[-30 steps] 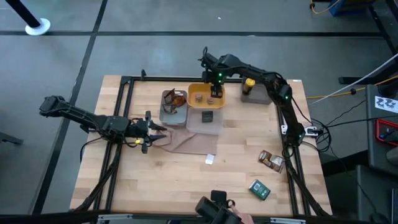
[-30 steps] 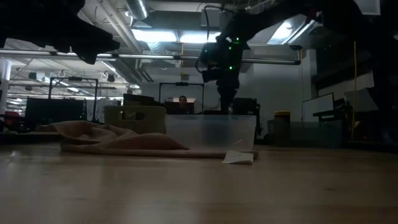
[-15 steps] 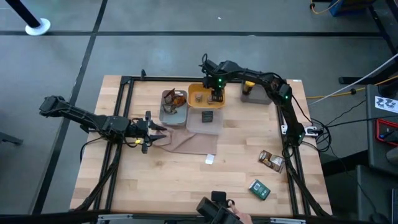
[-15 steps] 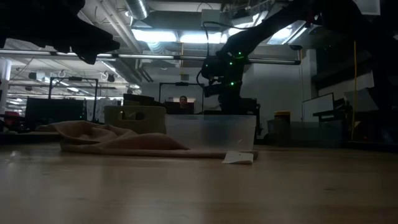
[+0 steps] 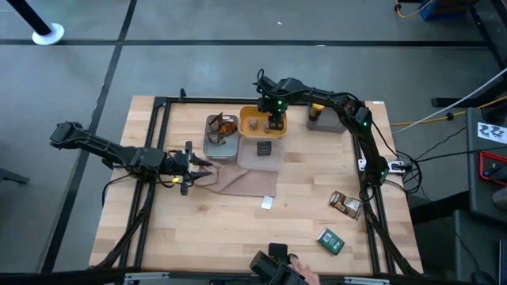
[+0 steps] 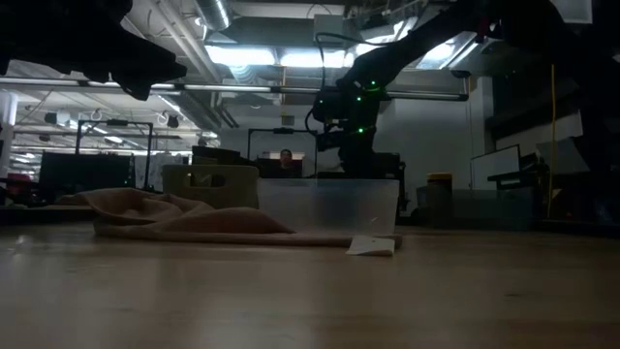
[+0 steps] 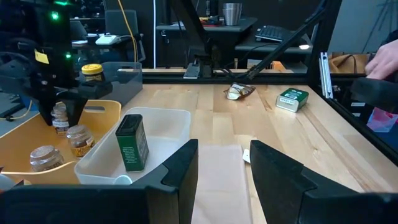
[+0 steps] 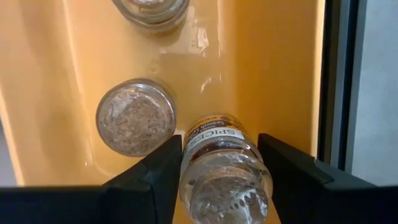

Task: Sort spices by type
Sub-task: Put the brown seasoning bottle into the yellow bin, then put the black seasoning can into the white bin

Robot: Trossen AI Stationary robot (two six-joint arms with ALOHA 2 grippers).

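Spice jar (image 8: 222, 169) sits between my right gripper's (image 8: 219, 177) fingers, which clasp it down inside the yellow tray (image 8: 273, 74); another jar (image 8: 135, 116) stands just beside. My left gripper (image 7: 224, 163) waits part-open.

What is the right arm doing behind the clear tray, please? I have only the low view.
Observer: The right gripper is down in the yellow tray, jaws against both sides of a small jar.
Operator: Is anything else in that tray?
Observer: Yes, a second jar stands upright right beside it.
Operator: And the left arm?
Observer: The left gripper waits over the beige cloth, jaws open and empty.
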